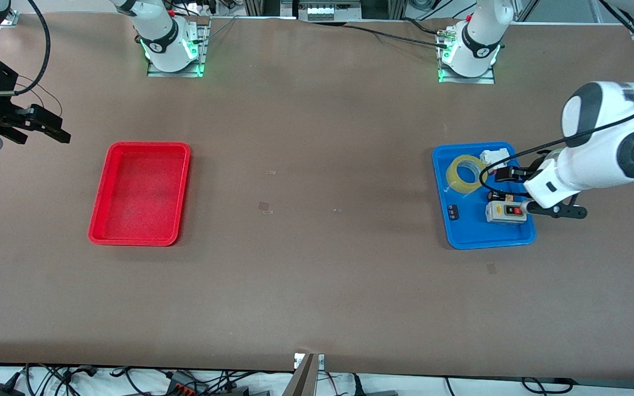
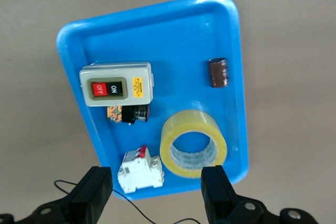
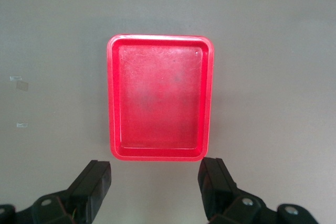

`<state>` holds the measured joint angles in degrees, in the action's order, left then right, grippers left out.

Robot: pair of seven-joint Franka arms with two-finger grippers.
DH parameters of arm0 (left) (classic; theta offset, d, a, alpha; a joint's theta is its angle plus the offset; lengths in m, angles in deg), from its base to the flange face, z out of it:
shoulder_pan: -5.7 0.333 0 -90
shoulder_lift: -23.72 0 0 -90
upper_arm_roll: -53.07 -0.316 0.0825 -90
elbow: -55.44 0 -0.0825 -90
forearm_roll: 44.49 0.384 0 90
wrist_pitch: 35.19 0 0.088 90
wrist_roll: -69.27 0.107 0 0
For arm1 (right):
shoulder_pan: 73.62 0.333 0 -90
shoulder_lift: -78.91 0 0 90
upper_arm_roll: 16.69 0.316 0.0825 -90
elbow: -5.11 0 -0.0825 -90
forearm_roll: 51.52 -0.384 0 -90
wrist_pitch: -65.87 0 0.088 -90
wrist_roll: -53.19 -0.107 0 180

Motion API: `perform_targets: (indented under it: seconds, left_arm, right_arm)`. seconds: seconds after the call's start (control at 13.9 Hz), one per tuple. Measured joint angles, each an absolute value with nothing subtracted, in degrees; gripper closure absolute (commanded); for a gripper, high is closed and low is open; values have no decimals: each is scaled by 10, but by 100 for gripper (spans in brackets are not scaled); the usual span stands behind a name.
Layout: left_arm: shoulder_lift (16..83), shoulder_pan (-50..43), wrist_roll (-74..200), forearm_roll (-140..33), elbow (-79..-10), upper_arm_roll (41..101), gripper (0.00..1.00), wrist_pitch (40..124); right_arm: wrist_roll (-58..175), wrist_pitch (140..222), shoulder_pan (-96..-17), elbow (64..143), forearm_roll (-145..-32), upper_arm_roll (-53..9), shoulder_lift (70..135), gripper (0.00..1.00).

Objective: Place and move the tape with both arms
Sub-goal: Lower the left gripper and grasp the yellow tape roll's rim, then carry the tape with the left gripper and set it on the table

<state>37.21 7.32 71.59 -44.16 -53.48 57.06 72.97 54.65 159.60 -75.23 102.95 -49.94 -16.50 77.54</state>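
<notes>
**Left arm poised over blue tray, tape not yet picked**

The tape (image 1: 464, 174) lies flat in the blue tray (image 1: 460, 234), beside the white block part (image 2: 140, 170) and farther from the front camera than the grey switch box (image 1: 506, 212).

The left gripper (image 2: 157, 190) hangs over that tray with fingers spread wide and empty, apparently lining up for a grasp on the roll.

The right gripper (image 3: 155, 184) waits, open, at the right arm's end of the bench near the empty red tray (image 1: 100, 220), likely the destination.
</notes>
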Motion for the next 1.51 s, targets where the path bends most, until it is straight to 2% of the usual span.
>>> perform_targets:
  seconds: [0.36, 0.57, 0.86, 0.93, 1.01, 1.08, 1.15, 1.22, 1.29, 1.51]
  left_arm:
    - [373, 73, 714, -442, -673, 570, 0, 895]
    - [387, 74, 709, -442, -703, 570, 0, 915]
    - [416, 74, 703, -442, -705, 570, 0, 916]
    - [421, 73, 702, -442, -706, 570, 3, 915]
    - [426, 73, 701, -442, -706, 571, 26, 915]
    - [430, 73, 701, -442, -706, 571, 60, 914]
    - [433, 73, 699, -442, -706, 571, 81, 907]
    - [434, 73, 697, -442, -706, 571, 96, 896]
    - [434, 73, 697, -442, -705, 571, 100, 887]
    - [434, 74, 697, -442, -685, 571, 100, 847]
  right_arm:
    - [546, 1595, -752, 1029, -499, -165, 775, 0]
    - [546, 1595, -752, 1029, -499, -165, 775, 0]
    - [546, 1595, -752, 1029, -500, -165, 775, 0]
    - [546, 1595, -752, 1029, -500, -165, 775, 0]
    - [546, 1595, -752, 1029, -500, -165, 775, 0]
    - [546, 1595, -752, 1029, -500, -165, 775, 0]
    - [546, 1595, -752, 1029, -500, -165, 775, 0]
    - [546, 1595, -752, 1029, -500, -165, 775, 0]
    - [546, 1595, -752, 1029, -500, -165, 775, 0]
    - [546, 1595, -752, 1029, -500, -165, 775, 0]
